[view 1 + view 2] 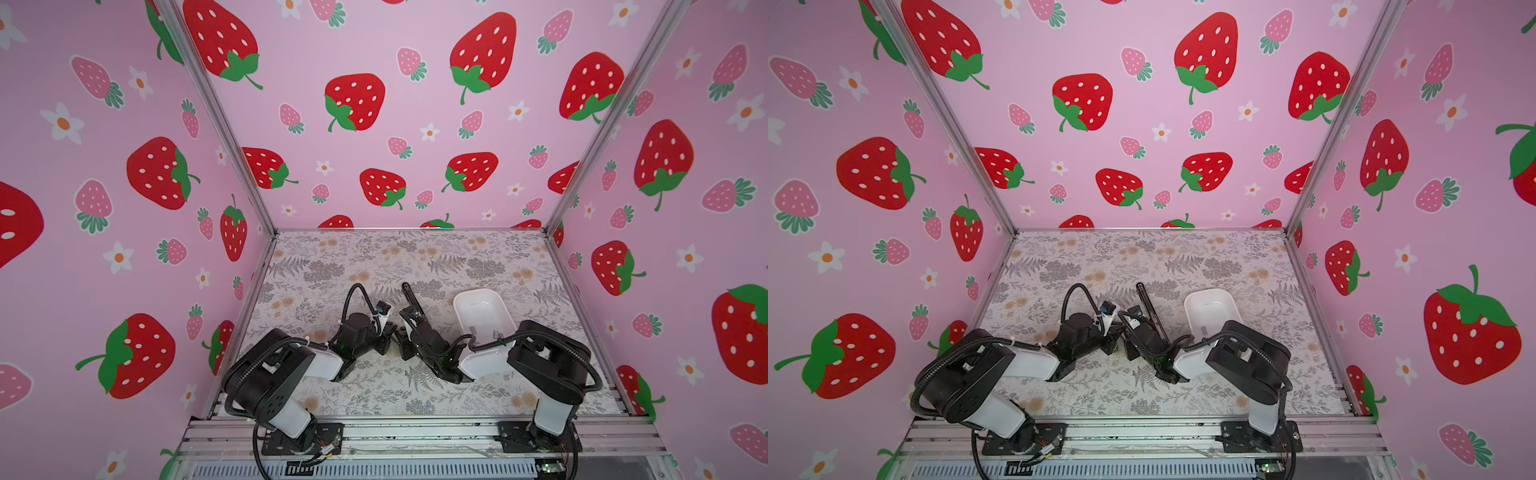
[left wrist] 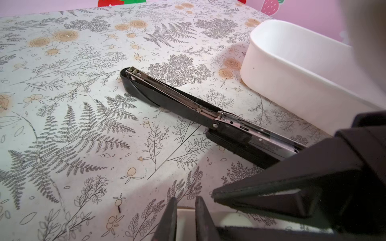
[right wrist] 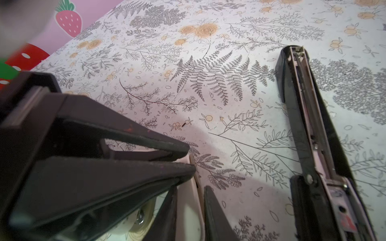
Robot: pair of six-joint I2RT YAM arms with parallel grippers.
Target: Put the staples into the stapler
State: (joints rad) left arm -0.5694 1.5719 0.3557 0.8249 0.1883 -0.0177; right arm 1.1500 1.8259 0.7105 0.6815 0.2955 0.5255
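Left claw (image 2: 185, 218): tips in view, grip unclear.

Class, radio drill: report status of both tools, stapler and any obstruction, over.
Left tool and right tool close together, narrow, pale object at their tips; grip unclear. Stapler lies opened flat. White tray beside it, not blocking.

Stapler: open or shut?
Open: the stapler lies unfolded flat, its spring and metal magazine exposed upward in both wrist views.
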